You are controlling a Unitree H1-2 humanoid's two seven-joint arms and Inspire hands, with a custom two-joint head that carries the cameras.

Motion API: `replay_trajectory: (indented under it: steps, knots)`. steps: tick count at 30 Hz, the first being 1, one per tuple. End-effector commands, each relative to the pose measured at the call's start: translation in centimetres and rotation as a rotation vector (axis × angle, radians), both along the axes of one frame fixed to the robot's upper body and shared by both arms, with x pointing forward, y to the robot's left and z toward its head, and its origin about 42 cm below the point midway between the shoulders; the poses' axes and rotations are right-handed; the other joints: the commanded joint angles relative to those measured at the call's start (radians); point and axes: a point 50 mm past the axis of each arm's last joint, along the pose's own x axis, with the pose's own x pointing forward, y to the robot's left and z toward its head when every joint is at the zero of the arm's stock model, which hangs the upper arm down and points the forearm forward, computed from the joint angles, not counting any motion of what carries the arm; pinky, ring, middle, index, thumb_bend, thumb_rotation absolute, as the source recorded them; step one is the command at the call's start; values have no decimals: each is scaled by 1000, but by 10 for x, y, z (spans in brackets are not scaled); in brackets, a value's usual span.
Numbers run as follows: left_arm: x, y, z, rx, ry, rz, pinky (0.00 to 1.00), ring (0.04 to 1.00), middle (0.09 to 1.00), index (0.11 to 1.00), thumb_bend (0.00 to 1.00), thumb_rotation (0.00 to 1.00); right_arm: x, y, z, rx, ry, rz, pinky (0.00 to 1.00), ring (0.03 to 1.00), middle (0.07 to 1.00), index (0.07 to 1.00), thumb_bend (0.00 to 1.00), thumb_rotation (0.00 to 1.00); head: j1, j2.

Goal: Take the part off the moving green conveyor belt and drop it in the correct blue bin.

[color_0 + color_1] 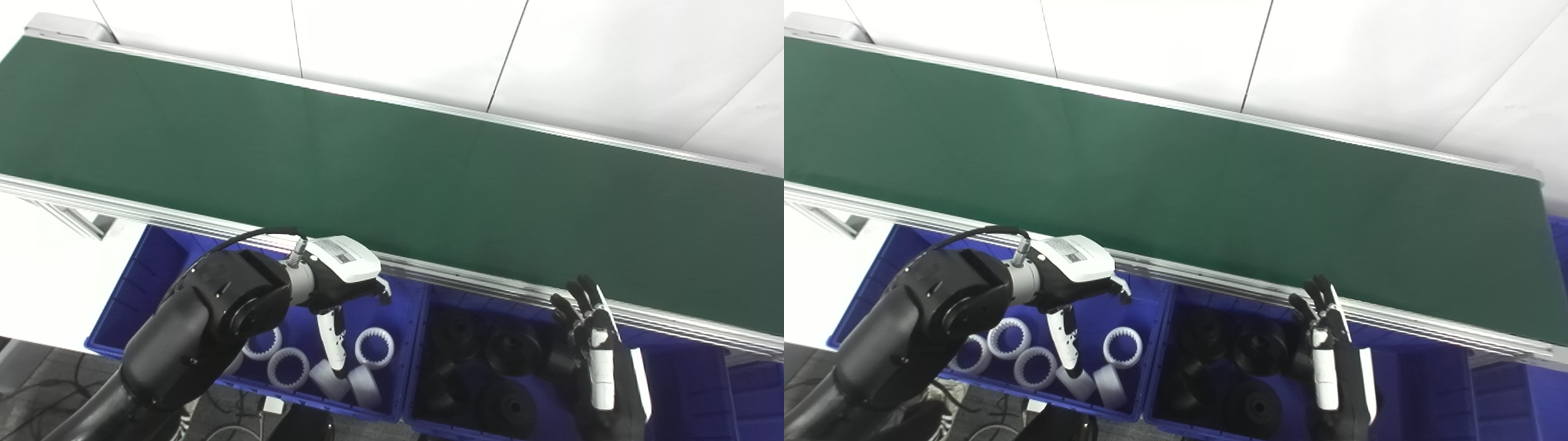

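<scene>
The green conveyor belt (pixel 392 165) runs across the view and carries no part. My left hand (pixel 343 288) hangs open over the left blue bin (pixel 131 288), fingers pointing down, holding nothing. White toothed ring parts (pixel 373 346) lie in that bin below it. My right hand (pixel 591 343) is open, fingers spread and upright, over the middle blue bin (pixel 680 380), which holds black round parts (pixel 514 349). It also shows in the right eye view (pixel 1329 349).
The belt's aluminium front rail (pixel 478 285) runs just above both bins. A third blue bin (pixel 756 392) shows at the right edge. White wall panels (pixel 551 55) stand behind the belt. Dark floor with cables (pixel 37 380) lies at lower left.
</scene>
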Motion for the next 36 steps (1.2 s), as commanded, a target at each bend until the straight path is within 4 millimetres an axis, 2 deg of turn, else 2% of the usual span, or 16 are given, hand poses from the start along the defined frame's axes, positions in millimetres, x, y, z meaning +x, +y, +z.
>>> replay_trajectory:
  steps: [1, 5, 7, 8, 9, 10, 12, 14, 15, 16, 19, 23, 27, 31, 34, 36]
  knots:
    - [0, 0, 16, -39, -75, -13, 807, 883, 912, 842, 926, 371, 1, 1, 7, 2, -44, 1, 886, 875, 932, 945, 844, 901, 1, 0]
    - [-4, 3, 26, -86, -87, 4, 787, 866, 886, 827, 862, 320, 1, 4, 7, 3, -41, 0, 885, 873, 931, 941, 842, 901, -19, -3]
    - [-10, 8, 36, -250, -156, 17, 700, 778, 802, 767, 773, 213, 1, 7, 6, -4, -43, 3, 880, 868, 927, 944, 827, 909, -45, -4]
    - [-15, 11, 42, -384, -175, 59, 694, 772, 797, 763, 768, 205, 1, 9, 6, -14, -45, 6, 880, 868, 927, 944, 826, 910, -73, -6]
    - [-19, 15, 46, -474, -185, 92, 642, 735, 767, 740, 717, 212, 1, 10, 5, -20, -47, 9, 875, 864, 925, 947, 819, 920, -73, -6]
    - [-25, 20, 51, -598, -180, 148, 624, 723, 757, 733, 700, 214, 1, 13, 5, -32, -54, 15, 874, 863, 924, 948, 816, 923, -113, -8]
    - [-37, 30, 56, -827, -141, 256, 548, 668, 722, 721, 647, 293, 0, 17, 4, -47, -59, 23, 875, 865, 929, 954, 797, 941, -157, -10]
    - [-46, 38, 55, -982, -93, 356, 547, 670, 720, 728, 634, 330, 0, 23, 3, -57, -59, 27, 873, 865, 930, 954, 799, 946, -206, -14]
    - [-52, 43, 50, -1062, -68, 425, 551, 674, 721, 730, 632, 345, 1, 27, 2, -67, -58, 30, 872, 865, 930, 955, 799, 947, -258, -19]
    - [-58, 45, 43, -1162, -30, 510, 550, 673, 735, 741, 650, 397, 1, 30, 2, -78, -57, 28, 866, 869, 932, 956, 797, 960, -258, -19]
    - [-77, 48, 18, -1382, 81, 810, 605, 717, 772, 775, 592, 381, 2, 42, 0, -92, -55, 14, 852, 876, 933, 952, 783, 971, -372, -36]
    - [-83, 52, -21, -1479, 204, 1052, 723, 786, 837, 847, 570, 448, 6, 59, -3, -101, -52, -16, 856, 894, 943, 946, 770, 979, -465, -58]
    - [-78, 63, -53, -1395, 211, 1097, 805, 880, 924, 919, 654, 541, 10, 73, -8, -97, -49, -45, 881, 914, 968, 960, 740, 1000, -535, -78]
    - [-74, 71, -64, -1343, 214, 1047, 882, 931, 968, 970, 652, 564, 12, 85, -14, -97, -51, -66, 873, 913, 968, 954, 731, 1000, -593, -102]
    - [-74, 74, -70, -1321, 236, 983, 985, 987, 996, 998, 698, 583, 13, 90, -18, -92, -53, -67, 867, 905, 966, 948, 729, 1000, -605, -113]
    - [-74, 75, -73, -1316, 250, 950, 996, 996, 999, 1000, 730, 565, 12, 92, -20, -95, -48, -64, 866, 905, 967, 950, 734, 1000, -611, -127]
